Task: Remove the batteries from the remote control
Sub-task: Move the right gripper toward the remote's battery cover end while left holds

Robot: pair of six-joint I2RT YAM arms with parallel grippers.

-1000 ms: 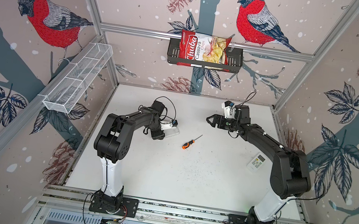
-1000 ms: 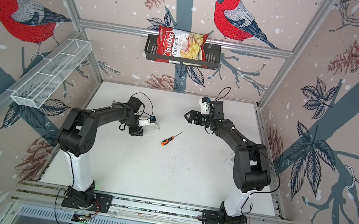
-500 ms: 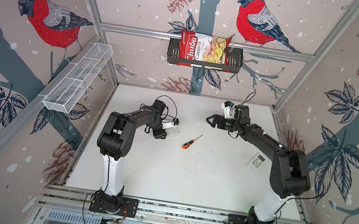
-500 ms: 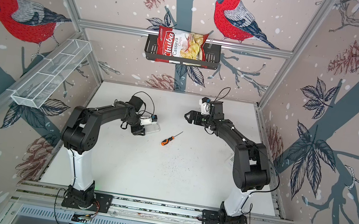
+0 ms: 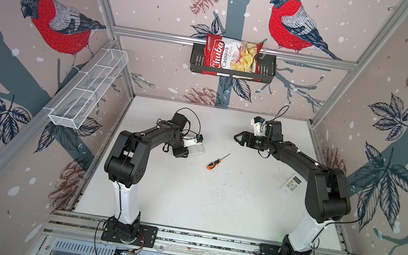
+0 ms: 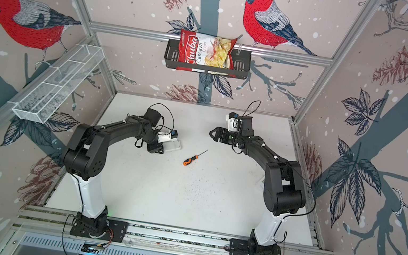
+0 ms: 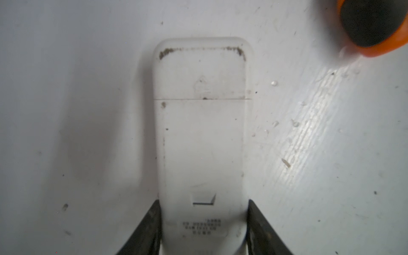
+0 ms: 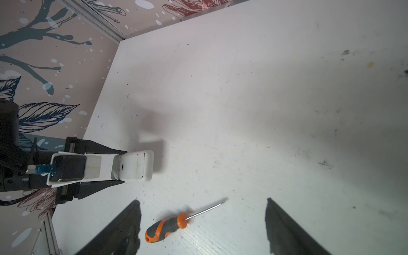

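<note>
The white remote control (image 7: 202,132) lies back side up on the white table, its battery cover closed. My left gripper (image 7: 203,202) is shut on its near end, one finger pressed to each long side. Both top views show this left of the middle, with the remote control (image 5: 197,150) sticking out past my left gripper (image 5: 191,150). The right wrist view shows the same grip on the remote control (image 8: 134,165). The batteries are hidden. My right gripper (image 5: 236,138) hangs open above the table's far middle, holding nothing.
An orange-and-black screwdriver (image 5: 215,162) lies mid-table, between the two grippers; the right wrist view has the screwdriver (image 8: 167,227) below my open jaws. A second white remote (image 5: 291,183), buttons up, lies by the right arm. Black basket with chips bag (image 5: 231,57) on back wall; wire basket (image 5: 88,92) on left wall.
My left jaws have closed in on the remote control's sides, and the left arm has shifted slightly. My right jaws have narrowed a little; the right arm has sunk slightly.
</note>
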